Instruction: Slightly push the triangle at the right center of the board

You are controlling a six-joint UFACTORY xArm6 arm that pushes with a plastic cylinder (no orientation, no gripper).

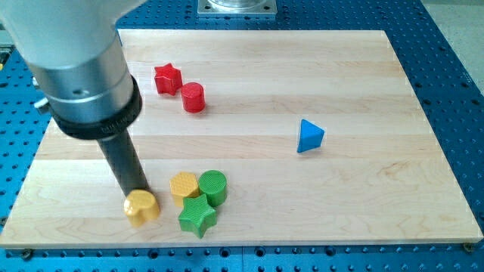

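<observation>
Wooden board [355, 68] holds my tip [138, 192] touching the yellow heart [142, 208], well apart from the blue triangle [309, 136].

Robotics lab: wooden board [249, 83] on blue perforated bench [461, 113], industrial arm [76, 60].

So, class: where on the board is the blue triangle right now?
The blue triangle sits alone at the view's right centre of the wooden board, far right of the red cylinder.
</observation>
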